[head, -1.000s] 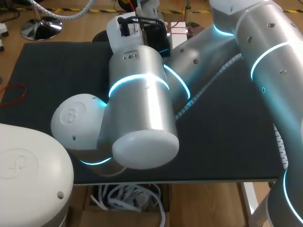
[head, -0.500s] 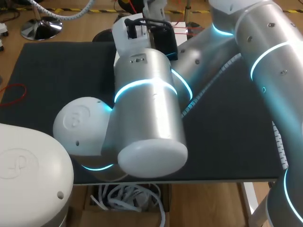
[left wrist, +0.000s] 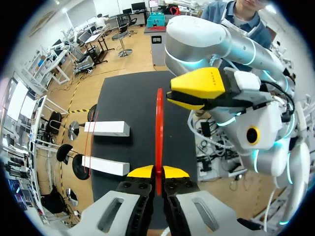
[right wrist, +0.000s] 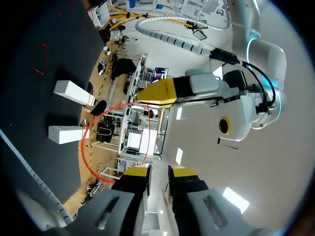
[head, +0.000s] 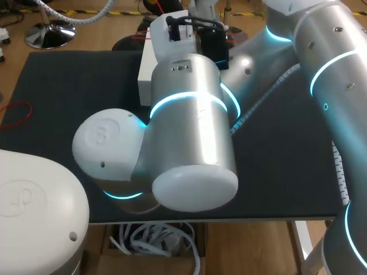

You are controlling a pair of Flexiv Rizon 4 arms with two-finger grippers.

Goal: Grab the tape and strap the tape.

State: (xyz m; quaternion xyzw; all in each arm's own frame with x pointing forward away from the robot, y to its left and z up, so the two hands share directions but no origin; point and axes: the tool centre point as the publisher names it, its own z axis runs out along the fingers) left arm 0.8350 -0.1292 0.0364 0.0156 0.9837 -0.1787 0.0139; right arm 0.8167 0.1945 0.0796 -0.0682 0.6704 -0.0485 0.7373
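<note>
Two grippers meet at one red band, held up in the air above the table. The left gripper has its yellow tips pressed together on the near end, so it's definitely pinching it. From there the band runs straight ahead along the fingers, seen edge-on as a thin line. Its far end stops right at the tip of the right gripper. Can't tell whether the right one actually grips it. In its own wrist view the band bows out to one side as an open loop and slips out of sight beside it.

Two white blocks lie on the table, off to the side of the left gripper and lower down. My guess is the next bit is stretching the loop and bringing it over a block. The left arm looks like it has the surer hold for that.
</note>
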